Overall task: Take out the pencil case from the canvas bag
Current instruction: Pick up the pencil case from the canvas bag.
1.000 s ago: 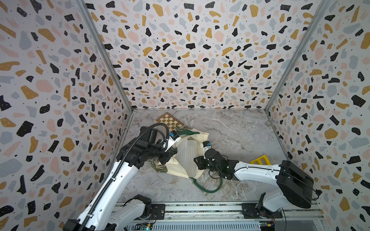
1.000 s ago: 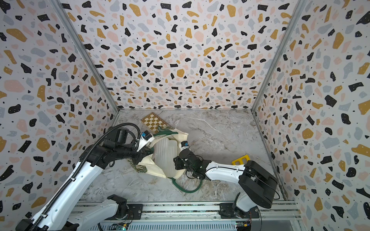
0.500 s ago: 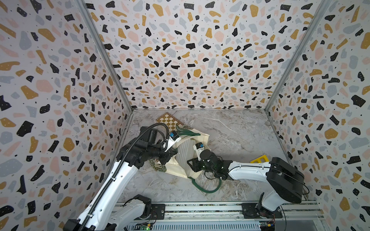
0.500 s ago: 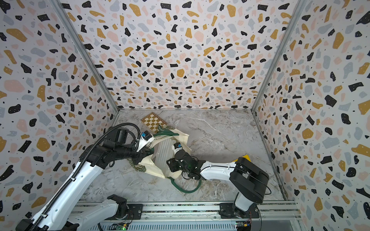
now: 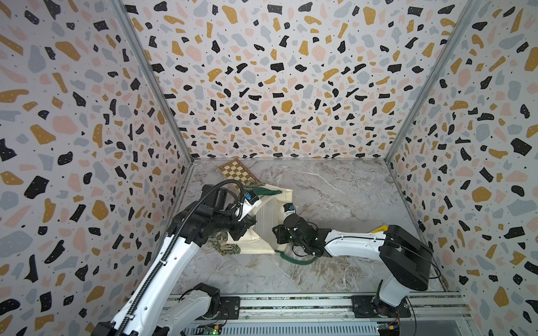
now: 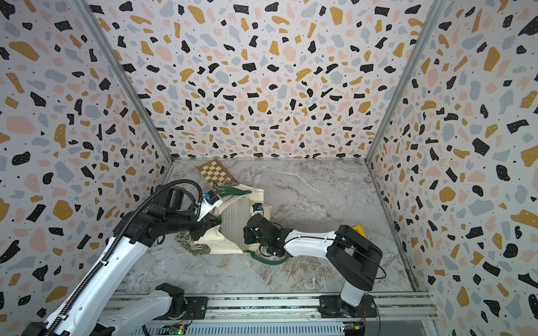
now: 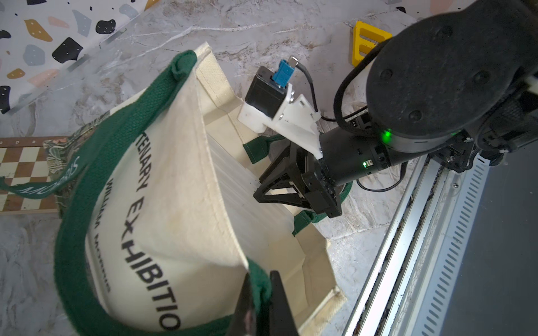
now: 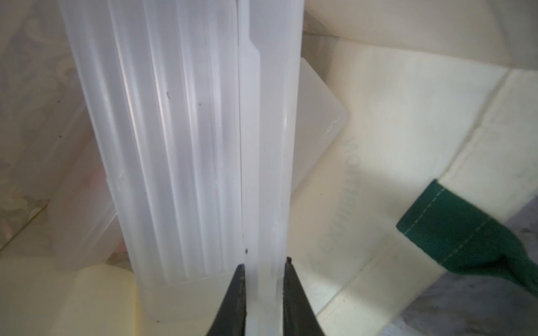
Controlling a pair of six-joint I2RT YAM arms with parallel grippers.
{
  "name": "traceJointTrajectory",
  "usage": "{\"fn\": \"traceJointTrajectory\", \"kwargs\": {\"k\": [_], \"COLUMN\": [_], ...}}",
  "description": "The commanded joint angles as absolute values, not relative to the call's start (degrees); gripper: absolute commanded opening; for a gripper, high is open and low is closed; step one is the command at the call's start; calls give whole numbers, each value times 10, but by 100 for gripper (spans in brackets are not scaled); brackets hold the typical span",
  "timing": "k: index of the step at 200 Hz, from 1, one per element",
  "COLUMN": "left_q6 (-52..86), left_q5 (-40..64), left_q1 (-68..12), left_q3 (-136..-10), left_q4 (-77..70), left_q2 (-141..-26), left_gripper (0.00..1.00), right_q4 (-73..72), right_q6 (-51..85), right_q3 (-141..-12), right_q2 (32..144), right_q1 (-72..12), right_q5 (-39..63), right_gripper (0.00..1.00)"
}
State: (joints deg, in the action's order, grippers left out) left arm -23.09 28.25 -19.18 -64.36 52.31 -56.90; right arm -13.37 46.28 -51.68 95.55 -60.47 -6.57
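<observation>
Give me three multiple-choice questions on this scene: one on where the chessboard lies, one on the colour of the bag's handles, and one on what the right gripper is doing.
1. Where does the chessboard lie?
A. By the back wall, partly under the canvas bag
B. Inside the bag
C. By the right arm's base

2. What colour are the bag's handles?
A. Red
B. Dark green
C. Black

3. The right gripper is:
A. wide open over bare table
B. shut on the chessboard
C. shut on the translucent pencil case

Answers: 1 A, the bag covers the board's near corner; 2 B, the straps are green in the left wrist view; 3 C, the fingertips pinch the case's edge.
</observation>
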Motion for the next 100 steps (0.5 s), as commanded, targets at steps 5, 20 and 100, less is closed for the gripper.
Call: {"fn": "traceJointTrajectory", "kwargs": {"k": [5,20,100], "left_q6": [-230,-229,-222], "left_q5": [318,313,307], "left_q1": [-195,-194,-194], "left_q3": [-656,-657,-664], "left_q4": [456,455,454], "left_q2": [-553,-553,-561], "left_gripper": [0,0,0], "right_q4": [-71,-69,-22], "right_q6": [461,470,478], "right_q3": [-480,-459,-387], "right_q2": [907,877,701], "right_q1": [-617,-617,-587], "right_q5": [-69,-68,-58], "right_gripper": [0,0,0]}}
